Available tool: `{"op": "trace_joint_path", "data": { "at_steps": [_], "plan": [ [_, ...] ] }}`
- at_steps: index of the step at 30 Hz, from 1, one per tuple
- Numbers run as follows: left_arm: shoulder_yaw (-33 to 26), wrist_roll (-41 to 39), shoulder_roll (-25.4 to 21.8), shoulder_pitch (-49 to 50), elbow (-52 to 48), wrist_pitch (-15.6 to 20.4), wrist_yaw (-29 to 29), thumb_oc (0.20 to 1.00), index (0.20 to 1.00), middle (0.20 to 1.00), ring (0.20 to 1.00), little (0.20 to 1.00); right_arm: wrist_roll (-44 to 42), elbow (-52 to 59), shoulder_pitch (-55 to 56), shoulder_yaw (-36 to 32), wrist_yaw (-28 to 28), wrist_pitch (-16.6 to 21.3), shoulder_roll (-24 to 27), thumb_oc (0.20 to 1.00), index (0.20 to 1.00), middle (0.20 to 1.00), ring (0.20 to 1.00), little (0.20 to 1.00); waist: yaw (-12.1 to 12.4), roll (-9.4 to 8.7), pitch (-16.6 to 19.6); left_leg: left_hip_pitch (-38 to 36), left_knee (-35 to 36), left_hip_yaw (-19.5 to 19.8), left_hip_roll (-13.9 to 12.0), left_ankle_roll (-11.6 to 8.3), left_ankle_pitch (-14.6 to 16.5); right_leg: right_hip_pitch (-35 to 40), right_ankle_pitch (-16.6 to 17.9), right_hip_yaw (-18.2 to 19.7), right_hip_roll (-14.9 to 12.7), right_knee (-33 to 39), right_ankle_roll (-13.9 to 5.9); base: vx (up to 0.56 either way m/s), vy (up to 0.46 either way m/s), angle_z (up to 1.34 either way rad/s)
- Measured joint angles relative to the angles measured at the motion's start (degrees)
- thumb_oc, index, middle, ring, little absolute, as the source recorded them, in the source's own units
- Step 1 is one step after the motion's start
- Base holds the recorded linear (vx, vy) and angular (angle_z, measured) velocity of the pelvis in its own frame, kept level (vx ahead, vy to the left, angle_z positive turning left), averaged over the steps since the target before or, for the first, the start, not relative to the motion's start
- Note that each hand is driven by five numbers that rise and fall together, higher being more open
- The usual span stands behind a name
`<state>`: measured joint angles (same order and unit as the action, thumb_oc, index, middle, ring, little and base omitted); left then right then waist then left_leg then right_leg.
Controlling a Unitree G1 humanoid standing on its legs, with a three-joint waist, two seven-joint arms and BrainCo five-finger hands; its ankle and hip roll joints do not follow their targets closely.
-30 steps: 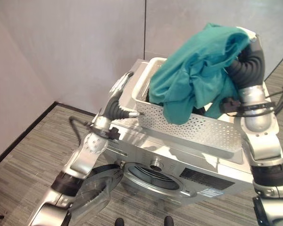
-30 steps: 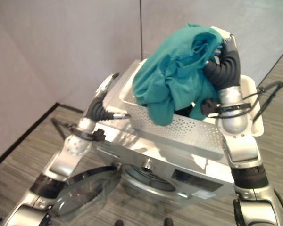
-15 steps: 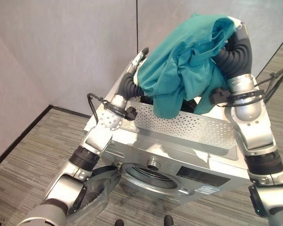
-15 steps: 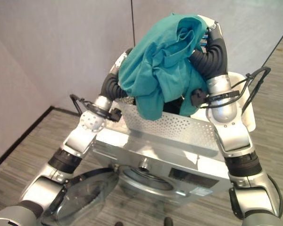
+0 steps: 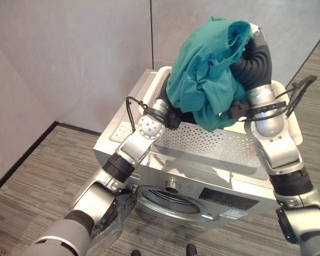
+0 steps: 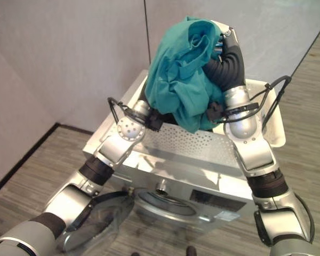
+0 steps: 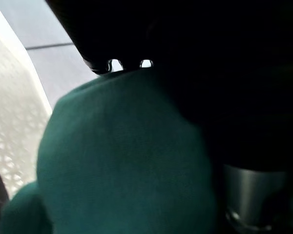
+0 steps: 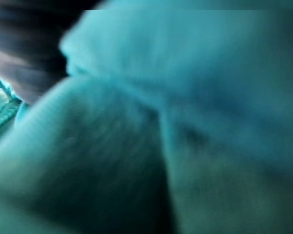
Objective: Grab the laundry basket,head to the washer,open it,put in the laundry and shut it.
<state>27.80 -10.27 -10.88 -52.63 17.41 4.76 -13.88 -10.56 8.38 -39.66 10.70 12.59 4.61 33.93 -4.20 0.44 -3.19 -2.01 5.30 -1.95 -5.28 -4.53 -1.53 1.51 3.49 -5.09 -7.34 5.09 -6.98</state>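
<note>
With the white perforated laundry basket [image 5: 218,144] parked on top of the washer [image 5: 202,181] and the door [image 5: 114,213] already swung open, the right hand [image 5: 254,36] lifts a bunched teal garment [image 5: 208,74] above the basket — its grip on the cloth hidden, like the left hand buried beneath — so loading and shutting remain.

This looks like a bare test room, not a real home laundry. A silver washing machine [image 5: 192,176] stands alone on a floor [image 5: 37,197] of grey striped carpet, close to plain grey wall panels [image 5: 69,58] with a dark skirting at the bottom. A white perforated laundry basket [image 5: 224,146] with a teal cloth [image 5: 208,74] sits on the machine
</note>
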Motion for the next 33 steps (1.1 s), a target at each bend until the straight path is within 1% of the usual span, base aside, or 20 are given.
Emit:
{"op": "trace_joint_path", "data": {
  "at_steps": [3,7,8,9,10,11,20,22,23,24,25,33],
  "plan": [
    [0.0,-1.1,0.3,-1.0,0.9,0.0,-1.0,1.0,1.0,1.0,1.0,1.0,-0.6,0.0,-0.6,0.3,0.2,0.0,0.0,0.2,0.2,0.2,0.2,0.2,-0.1,0.31,0.3,0.1,0.0,-0.1,0.0,0.0,0.0,-0.1,0.0,0.1,0.0,0.0,0.0,0.0,0.0,0.0],
    [0.0,-1.1,0.1,-1.4,1.2,0.1,-1.2,1.0,1.0,1.0,1.0,1.0,-1.0,0.0,-0.8,1.1,0.7,0.1,0.0,0.2,0.2,0.2,0.2,0.2,-0.1,0.23,0.4,0.1,0.0,-0.2,0.0,0.0,0.0,-0.2,0.0,0.2,0.0,0.0,-0.02,0.0,0.0,0.0],
    [0.0,-1.2,0.0,-1.4,1.2,0.1,-1.4,0.74,0.74,0.74,0.74,0.74,-1.0,0.0,-0.8,1.2,0.7,0.1,0.0,0.2,0.2,0.2,0.2,0.2,-0.1,0.22,0.4,0.1,0.0,-0.2,0.0,0.0,0.0,-0.2,0.0,0.2,0.0,0.0,-0.02,0.0,0.0,0.0],
    [0.0,-1.2,0.0,-1.4,1.2,0.2,-1.4,0.58,0.58,0.58,0.58,0.58,-1.0,0.0,-0.8,1.2,0.7,0.1,0.0,0.2,0.2,0.2,0.2,0.2,-0.1,0.21,0.4,0.1,0.0,-0.2,0.0,0.0,0.0,-0.3,0.0,0.2,0.0,0.0,-0.03,0.0,0.0,0.0],
    [0.0,-1.6,-0.1,-1.4,1.2,0.2,-1.4,0.548,0.548,0.548,0.548,0.548,-1.0,0.0,-0.8,1.3,0.8,0.1,0.0,0.2,0.2,0.2,0.2,0.2,0.0,0.19,0.4,0.1,0.0,-0.2,0.0,0.0,0.0,-0.3,0.1,0.2,0.0,0.0,-0.03,0.0,0.0,0.0],
    [0.0,-3.0,0.0,-1.4,1.2,0.4,-1.5,0.2,0.2,0.2,0.2,0.2,-1.0,0.0,-0.8,1.3,0.9,0.1,0.0,0.2,0.2,0.2,0.2,0.2,0.0,0.16,0.5,0.1,0.0,-0.2,0.0,0.0,0.0,-0.3,0.1,0.2,0.0,0.0,-0.04,0.0,0.0,0.0],
    [0.0,-3.1,-0.2,-1.4,1.1,0.8,-3.0,0.2,0.2,0.2,0.2,0.2,-1.1,0.0,-0.8,2.3,0.6,0.4,0.0,0.2,0.2,0.2,0.2,0.2,0.0,0.02,0.5,0.1,0.0,-0.2,0.0,0.0,0.0,-0.3,0.1,0.2,0.0,0.0,-0.03,0.0,0.0,0.0],
    [0.0,-3.1,-0.2,-1.4,1.1,1.1,-3.3,0.2,0.2,0.2,0.2,0.2,-1.5,0.0,-0.8,2.3,0.6,0.8,0.0,0.344,0.344,0.344,0.344,0.344,0.0,-0.1,0.6,0.1,0.0,-0.3,0.0,0.0,0.0,-0.3,0.1,0.3,0.0,0.0,-0.03,0.0,0.0,0.0],
    [0.0,-3.0,-0.2,-1.4,1.1,1.2,-3.4,0.2,0.2,0.2,0.2,0.2,-2.2,-0.1,-0.8,2.3,0.6,0.9,0.0,0.388,0.388,0.388,0.388,0.388,0.0,-0.18,0.7,0.1,0.0,-0.3,0.0,0.0,0.0,-0.3,0.1,0.3,0.0,0.0,-0.03,0.0,0.0,0.0],
    [0.0,-3.0,-0.2,-1.3,1.1,1.4,-3.5,0.2,0.2,0.2,0.2,0.2,-2.2,-0.4,-0.8,2.3,0.6,1.4,0.0,0.812,0.812,0.812,0.812,0.812,-0.1,-0.34,0.8,0.1,0.0,-0.3,0.0,0.0,0.0,-0.4,0.1,0.4,0.0,0.0,-0.04,0.0,0.0,0.0],
    [0.0,-3.1,-0.2,-1.3,1.1,1.4,-3.6,0.2,0.2,0.2,0.2,0.2,-2.2,-0.4,-0.8,2.3,0.6,1.5,0.0,1.0,1.0,1.0,1.0,1.0,-0.1,-0.4,0.8,0.1,0.0,-0.4,0.0,0.0,0.0,-0.4,0.1,0.4,0.0,0.0,-0.04,0.0,0.0,0.0],
    [-0.6,-3.3,-0.3,-1.0,1.1,2.7,-5.6,0.2,0.2,0.2,0.2,0.2,-4.6,-1.9,-0.8,2.8,-0.4,1.8,0.1,1.0,1.0,1.0,1.0,1.0,-0.4,-1.28,1.3,0.1,0.0,-0.7,0.0,0.01,0.0,-0.5,0.2,0.8,0.0,0.0,-0.06,0.0,0.0,0.0]
  ]
}}
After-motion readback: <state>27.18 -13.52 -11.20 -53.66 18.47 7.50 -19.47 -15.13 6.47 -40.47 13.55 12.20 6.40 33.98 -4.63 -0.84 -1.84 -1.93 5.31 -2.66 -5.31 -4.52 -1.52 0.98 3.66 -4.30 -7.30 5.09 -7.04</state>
